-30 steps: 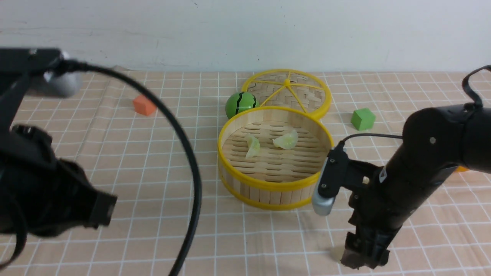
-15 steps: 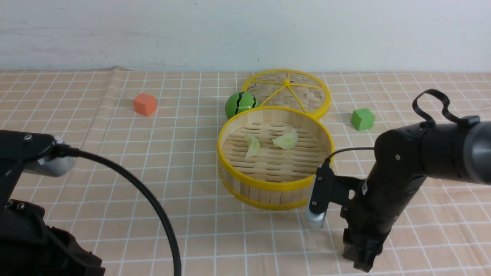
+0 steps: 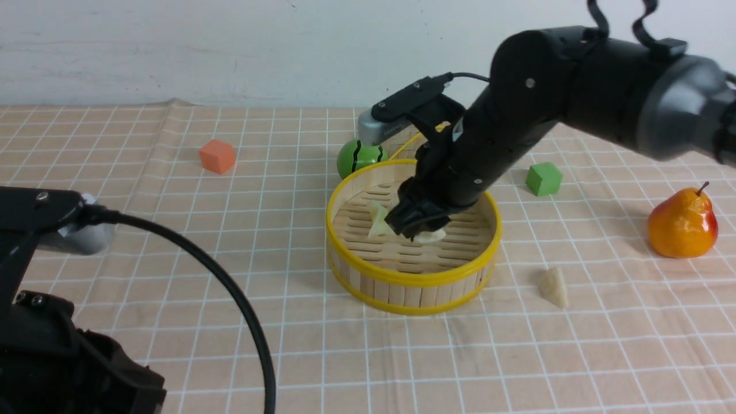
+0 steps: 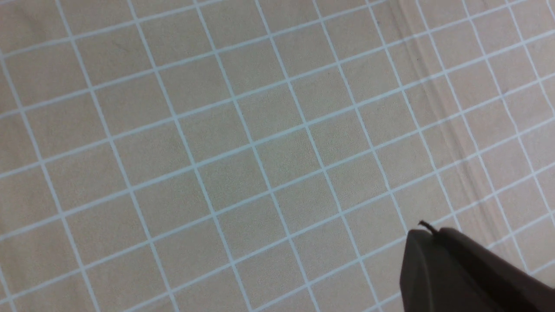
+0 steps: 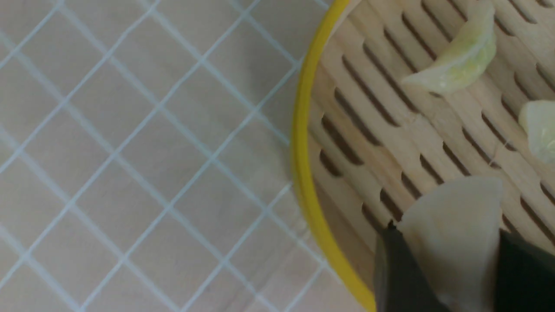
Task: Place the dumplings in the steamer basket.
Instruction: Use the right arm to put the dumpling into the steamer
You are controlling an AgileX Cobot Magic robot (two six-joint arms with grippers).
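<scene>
The table (image 3: 172, 241) has a tan cloth w/ white squares. A plain white wall (image 3: 230, 46) is behind it.

The left tool (image 4: 427, 242) hangs over bare cloth, far off to the left of the right tool. It's shut tight, nothing in it.

The right tool (image 3: 417, 223) is above the round bamboo steamer basket w/ yellow rims (image 3: 413, 279), near the middle. It's closed partway and pinches a small cream-beige toy dumpling (image 5: 451, 234) btw its two black fingers (image 5: 399, 277). The dumpling is over the slat floor; can't tell if it touches.

Two pale green toy dumplings lie on the basket floor. One green dumpling (image 3: 376, 220) is just left of the right tool, the other green dumpling (image 5: 540, 130) is close by it too.

Outside the basket:
- A second cream-beige dumpling (image 3: 554, 286) lies on the cloth, right of the right tool and nearer the robot.
- A green striped ball (image 3: 357, 159) sits behind the tool, a bit left, just beside the basket.
- A green cube (image 3: 544, 178) is to the tool's right.
- An orange-yellow pear (image 3: 682, 223) is farther right.
- An orange cube (image 3: 217, 156) is far to the left.
</scene>
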